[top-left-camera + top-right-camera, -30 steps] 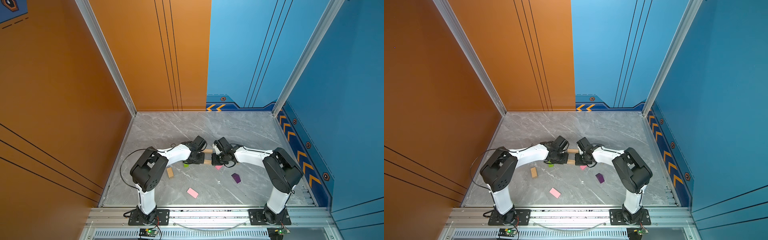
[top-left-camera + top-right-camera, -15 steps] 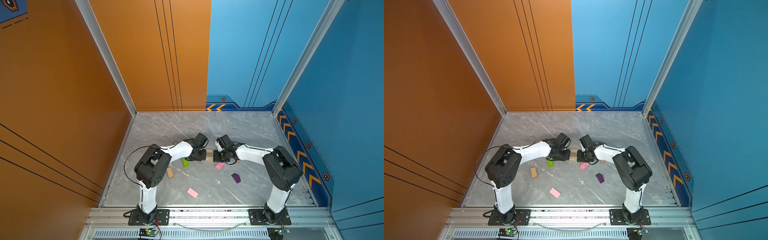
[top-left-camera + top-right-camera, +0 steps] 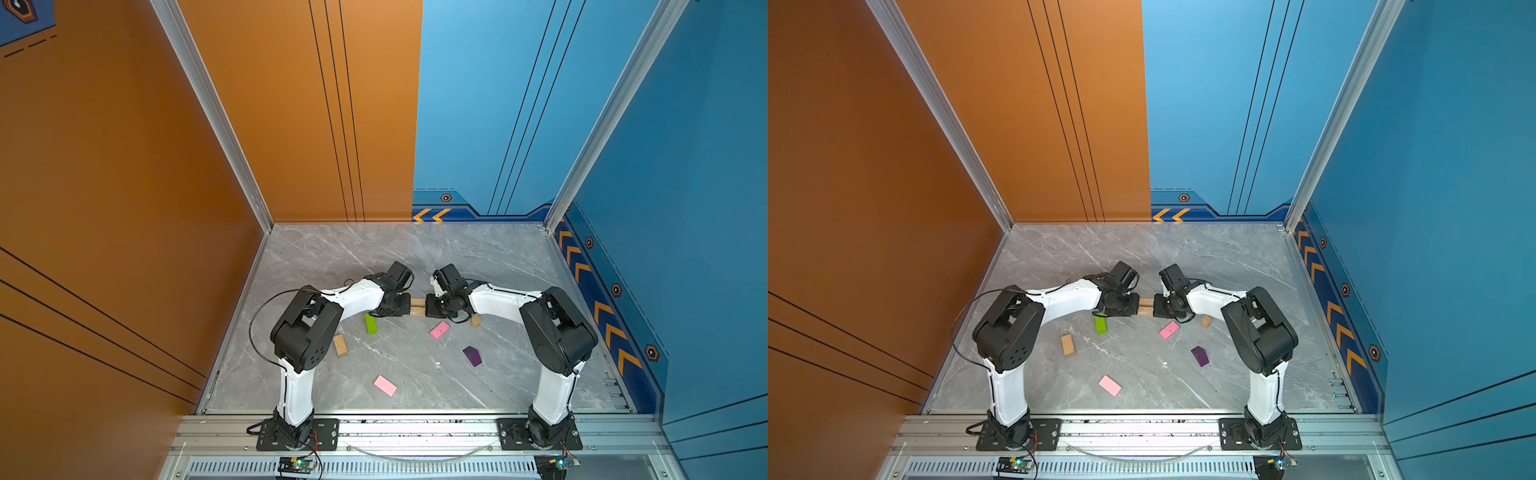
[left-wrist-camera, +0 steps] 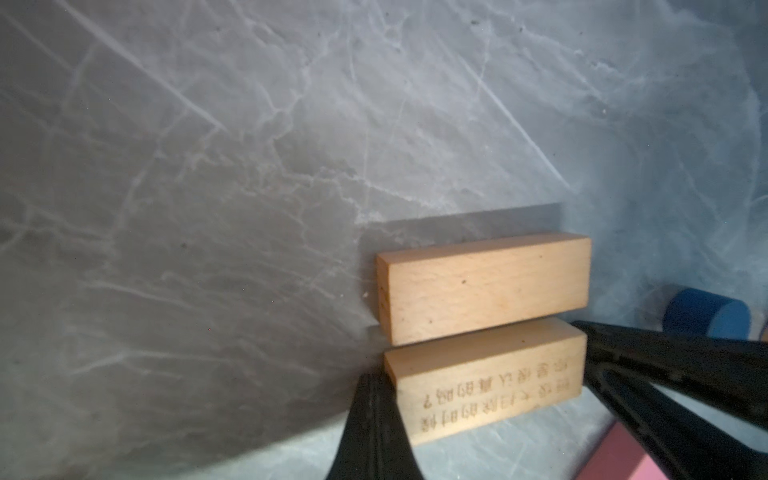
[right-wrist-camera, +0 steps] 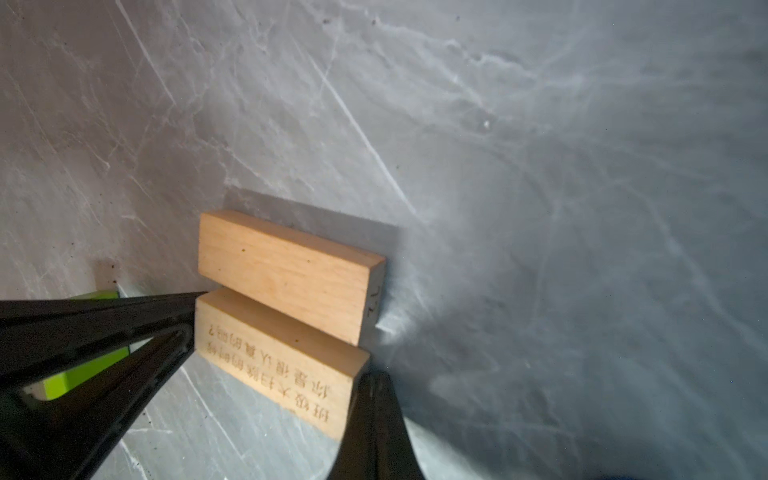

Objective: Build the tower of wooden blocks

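Note:
Two tan bars (image 3: 417, 306) (image 3: 1145, 309) lie side by side on the grey floor, long sides nearly touching. The plain bar (image 4: 482, 286) (image 5: 286, 274) is the farther one. The engraved bar (image 4: 486, 382) (image 5: 274, 361) sits between both grippers. My left gripper (image 4: 376, 382) (image 3: 404, 309) is shut, its tip against one end of the engraved bar. At the opposite end my right gripper (image 5: 376, 382) (image 3: 431, 307) is shut too, tip touching. A blue cylinder (image 4: 706, 318) stands just beyond the right gripper.
Loose on the floor nearer the arm bases are a lime-green bar (image 3: 370, 323), a tan block (image 3: 340, 345), two pink slabs (image 3: 439, 330) (image 3: 385, 385), a purple peaked block (image 3: 472, 356) and a tan cylinder (image 3: 476, 320). Walls enclose three sides.
Both grippers have shifted slightly toward the back wall with the tan bars between them. The lime-green bar and a pink slab now show from under the arms.

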Robot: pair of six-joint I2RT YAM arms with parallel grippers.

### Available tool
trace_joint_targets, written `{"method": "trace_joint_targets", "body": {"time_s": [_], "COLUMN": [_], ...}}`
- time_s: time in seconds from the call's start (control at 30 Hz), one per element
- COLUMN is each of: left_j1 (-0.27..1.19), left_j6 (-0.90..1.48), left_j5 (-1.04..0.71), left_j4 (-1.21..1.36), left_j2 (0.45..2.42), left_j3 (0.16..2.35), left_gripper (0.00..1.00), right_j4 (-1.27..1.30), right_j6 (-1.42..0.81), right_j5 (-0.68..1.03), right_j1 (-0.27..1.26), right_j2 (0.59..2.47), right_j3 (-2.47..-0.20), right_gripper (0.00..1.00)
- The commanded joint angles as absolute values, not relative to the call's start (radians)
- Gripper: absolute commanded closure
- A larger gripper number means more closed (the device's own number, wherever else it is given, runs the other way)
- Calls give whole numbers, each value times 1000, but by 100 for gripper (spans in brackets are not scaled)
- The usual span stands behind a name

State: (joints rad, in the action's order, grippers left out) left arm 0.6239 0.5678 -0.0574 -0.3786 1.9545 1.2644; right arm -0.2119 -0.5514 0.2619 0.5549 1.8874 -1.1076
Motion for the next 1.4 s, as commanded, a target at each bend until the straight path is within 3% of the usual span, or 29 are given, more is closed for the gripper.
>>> {"method": "trace_joint_targets", "body": {"time_s": [0.0,1.37], "left_j1": [624,606], "left_j6": [572,580], "left_j5": [-97,-40], "left_j4": [-391,-425], "left_j2": [2033,2037], "left_j3": [1259,1254], "left_gripper": [100,100], "right_j4": [-204,-222], "right_j6": [-560,-565], "right_j5": [297,277], "right_j1": [563,544], "right_j2": [1934,1942], "right_j3": [-1118,-1118], "right_gripper": [100,100]}}
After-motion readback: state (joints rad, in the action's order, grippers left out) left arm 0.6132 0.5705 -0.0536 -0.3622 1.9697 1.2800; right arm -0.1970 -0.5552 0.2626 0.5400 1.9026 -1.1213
